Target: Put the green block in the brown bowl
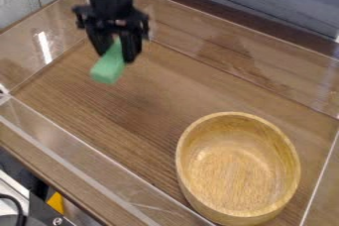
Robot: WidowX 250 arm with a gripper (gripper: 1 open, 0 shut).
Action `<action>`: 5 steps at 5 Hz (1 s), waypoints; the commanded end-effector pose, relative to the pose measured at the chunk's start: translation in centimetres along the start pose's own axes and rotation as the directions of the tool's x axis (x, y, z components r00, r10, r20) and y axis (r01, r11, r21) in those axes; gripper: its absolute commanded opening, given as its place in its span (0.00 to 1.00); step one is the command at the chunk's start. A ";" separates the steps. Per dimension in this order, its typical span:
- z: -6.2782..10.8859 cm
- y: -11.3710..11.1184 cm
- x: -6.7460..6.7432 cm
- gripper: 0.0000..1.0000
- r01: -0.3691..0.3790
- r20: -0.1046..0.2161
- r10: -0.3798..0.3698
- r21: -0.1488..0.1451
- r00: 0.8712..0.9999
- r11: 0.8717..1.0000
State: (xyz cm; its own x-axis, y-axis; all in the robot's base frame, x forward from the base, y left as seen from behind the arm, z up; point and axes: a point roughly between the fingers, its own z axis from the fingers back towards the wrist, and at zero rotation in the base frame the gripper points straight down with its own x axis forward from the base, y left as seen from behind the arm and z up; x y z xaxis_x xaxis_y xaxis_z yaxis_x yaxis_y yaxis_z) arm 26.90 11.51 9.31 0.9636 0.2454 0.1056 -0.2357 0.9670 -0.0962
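My hand point(114, 44) pinches the block point(110, 63) above the dark wood-grain counter point(199, 81). The bowl point(239, 166) sits at four o'clock, clear walls around.

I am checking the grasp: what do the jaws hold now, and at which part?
The gripper holds the green block by its upper end; the rest hangs below the jaws, above the table.

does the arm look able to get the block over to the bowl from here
Probably yes: the gripper holds the green block lifted off the table, and nothing stands between it and the empty brown bowl.
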 end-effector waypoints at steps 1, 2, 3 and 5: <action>1.3 1.6 2.4 0.00 -0.010 0.064 0.008 0.022 0.998 1.000; 0.7 2.7 3.1 0.00 -0.003 0.075 0.001 0.025 0.997 1.000; -0.1 3.7 3.9 0.00 0.007 0.086 -0.009 0.024 0.996 1.000; -1.7 5.1 5.2 0.00 0.024 0.094 -0.026 0.023 0.995 0.999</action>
State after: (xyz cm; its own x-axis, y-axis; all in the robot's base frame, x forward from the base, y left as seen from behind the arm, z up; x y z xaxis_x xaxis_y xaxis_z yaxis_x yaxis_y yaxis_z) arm 30.19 16.71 5.71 0.9652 0.2241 0.1345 -0.2126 0.9725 -0.0947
